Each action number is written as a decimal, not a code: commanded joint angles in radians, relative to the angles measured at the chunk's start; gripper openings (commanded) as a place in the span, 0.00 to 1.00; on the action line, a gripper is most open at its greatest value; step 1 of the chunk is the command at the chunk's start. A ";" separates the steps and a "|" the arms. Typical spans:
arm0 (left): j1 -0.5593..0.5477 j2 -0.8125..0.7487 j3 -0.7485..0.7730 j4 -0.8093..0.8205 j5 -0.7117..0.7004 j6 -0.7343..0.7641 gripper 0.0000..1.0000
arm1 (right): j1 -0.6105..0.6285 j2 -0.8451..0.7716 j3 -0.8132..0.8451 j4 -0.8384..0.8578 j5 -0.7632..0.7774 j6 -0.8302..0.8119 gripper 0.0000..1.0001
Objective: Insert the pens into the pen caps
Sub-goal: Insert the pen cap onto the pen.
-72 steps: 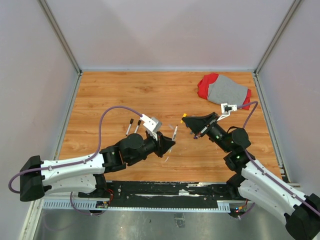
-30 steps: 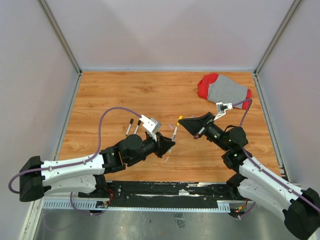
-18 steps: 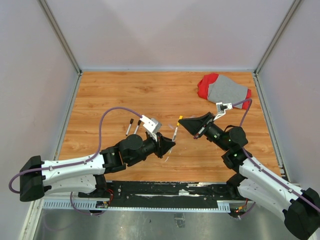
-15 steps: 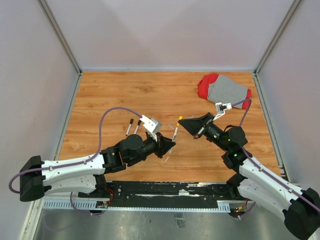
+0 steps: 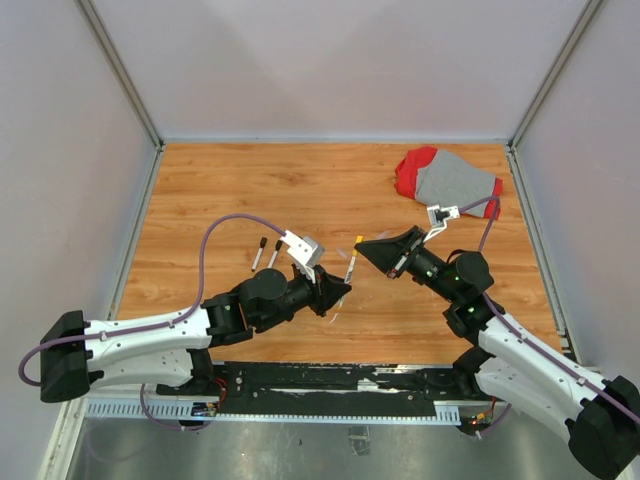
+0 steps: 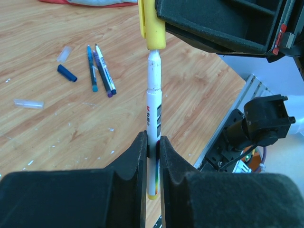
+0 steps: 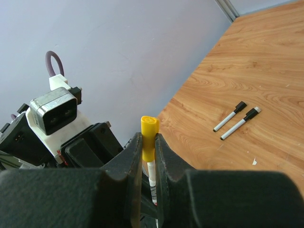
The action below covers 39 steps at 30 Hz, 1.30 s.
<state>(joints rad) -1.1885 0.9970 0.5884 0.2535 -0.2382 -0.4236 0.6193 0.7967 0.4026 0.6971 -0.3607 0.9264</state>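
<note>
Where the two arms meet above the near middle of the wood-grain table (image 5: 250, 190), one item is held in the air: a thin white-barrelled pen (image 6: 153, 111), clamped near its lower end between the fingers of the left gripper (image 6: 152, 142). Its narrow upper end meets the mouth of a short yellow plastic cap (image 6: 152, 28), pinched on both sides by the right gripper (image 7: 148, 142); how deep the tip sits cannot be told. Lying on the table: two white pens with black caps (image 7: 228, 118), side by side, left of the grippers; three thin pens (image 6: 91, 69), teal, purple and white with a blue end, close together; one dark blue cap (image 6: 66, 72) just beside them; two clear caps (image 6: 28, 103), apart. Far right corner: one crumpled red and grey cloth (image 5: 450, 180).
</note>
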 commanded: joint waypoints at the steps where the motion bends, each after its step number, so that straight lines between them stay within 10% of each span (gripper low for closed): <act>1: -0.010 0.002 0.000 0.042 -0.013 0.009 0.01 | 0.000 -0.011 0.022 0.015 -0.052 -0.015 0.01; 39: -0.008 -0.022 0.047 0.039 -0.081 -0.025 0.00 | 0.130 -0.077 -0.134 -0.074 -0.004 -0.094 0.00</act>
<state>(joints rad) -1.2018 1.0019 0.5888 0.1925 -0.2501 -0.4503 0.7071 0.7292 0.2939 0.6746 -0.3340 0.8627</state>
